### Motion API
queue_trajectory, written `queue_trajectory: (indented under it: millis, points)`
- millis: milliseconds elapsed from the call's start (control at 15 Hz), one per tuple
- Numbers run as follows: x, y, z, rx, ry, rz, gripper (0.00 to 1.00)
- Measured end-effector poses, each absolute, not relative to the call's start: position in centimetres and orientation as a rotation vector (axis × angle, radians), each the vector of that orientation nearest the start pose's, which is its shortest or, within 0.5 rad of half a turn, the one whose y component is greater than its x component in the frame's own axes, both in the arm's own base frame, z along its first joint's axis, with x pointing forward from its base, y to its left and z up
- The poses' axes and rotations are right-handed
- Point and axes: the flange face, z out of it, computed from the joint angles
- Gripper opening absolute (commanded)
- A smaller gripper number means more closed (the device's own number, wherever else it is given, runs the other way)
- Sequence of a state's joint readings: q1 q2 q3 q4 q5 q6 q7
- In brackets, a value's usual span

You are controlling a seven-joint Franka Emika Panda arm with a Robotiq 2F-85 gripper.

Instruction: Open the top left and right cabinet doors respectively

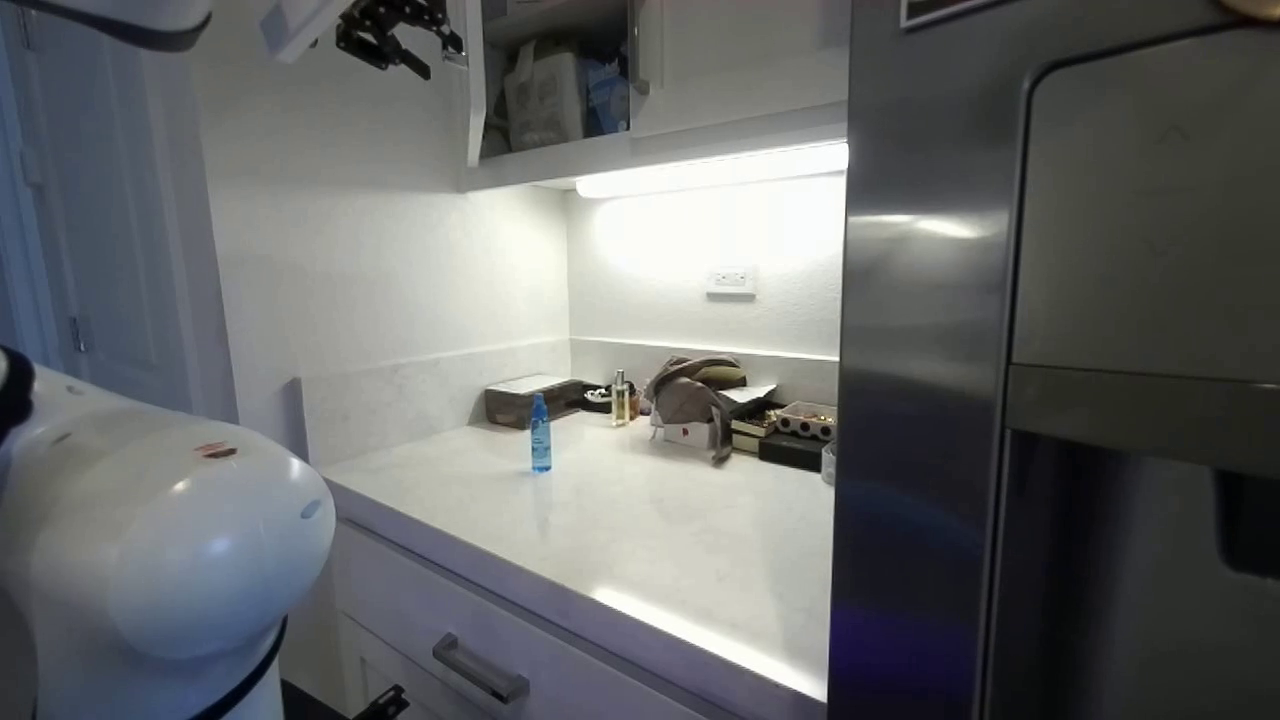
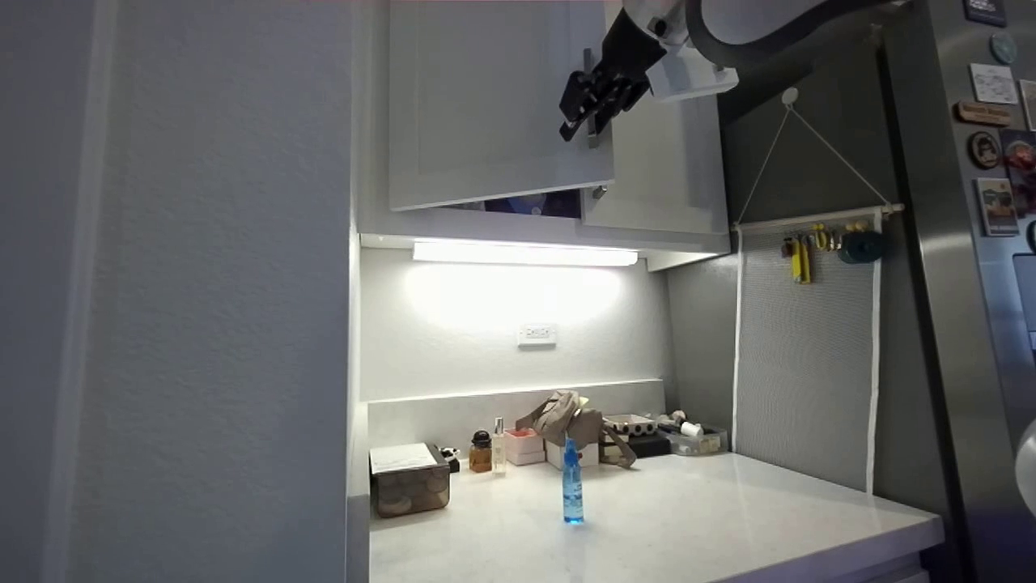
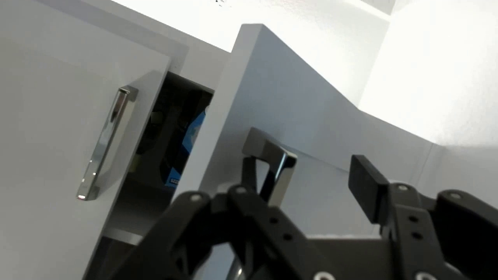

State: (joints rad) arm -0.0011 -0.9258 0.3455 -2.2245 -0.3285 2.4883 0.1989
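Your gripper (image 3: 306, 177) is matt; the cabinet doors (image 2: 494, 97) look smooth and satiny — their handles (image 3: 102, 143) glossy metal. Around you, the countertop (image 2: 704, 518) shines, polished; fridge (image 1: 925, 310), sleek metal; wall (image 2: 218, 243), faintly rough; brown bundle (image 1: 687, 400), cloth; blue bottle (image 2: 573, 490), see-through plastic.

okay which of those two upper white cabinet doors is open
The left cabinet door as you face them, by the hand: it stands swung outward, while the right cabinet door sits flat and shut.

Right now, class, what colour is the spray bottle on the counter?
The spray bottle is blue, clearest in an exterior view.
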Motion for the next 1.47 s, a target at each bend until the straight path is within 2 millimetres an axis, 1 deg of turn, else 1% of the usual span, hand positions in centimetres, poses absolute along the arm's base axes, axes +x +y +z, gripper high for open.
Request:
queue_trajectory:
  millis: [67, 133, 267, 400, 467, 600, 733, 867, 1000, 1200, 1467]
  points:
    - [25.7, 19.0, 78.5, -2.787, -0.519, -1.983, 1.00]
    - [25.5, 19.3, 78.3, -2.803, -0.576, -1.970, 1.00]
    - [25.4, 19.5, 77.3, -2.884, -0.648, -1.877, 1.00]
    - [25.5, 19.9, 75.1, -2.961, -0.717, -1.721, 1.00]
    - [25.5, 20.3, 73.9, -2.983, -0.758, -1.643, 1.00]
    - [25.5, 20.9, 72.1, -3.000, -0.829, -1.528, 1.00]
    - [25.3, 21.3, 71.0, -3.008, -0.877, -1.443, 1.00]
    - [25.2, 21.2, 70.4, -3.042, -0.882, -1.381, 1.00]
    - [25.3, 20.9, 70.0, -3.079, -0.870, -1.333, 1.00]
    - [25.8, 19.7, 69.6, -3.121, -0.828, -1.275, 1.00]
    - [26.3, 16.5, 69.2, -3.138, -0.730, -1.243, 1.00]
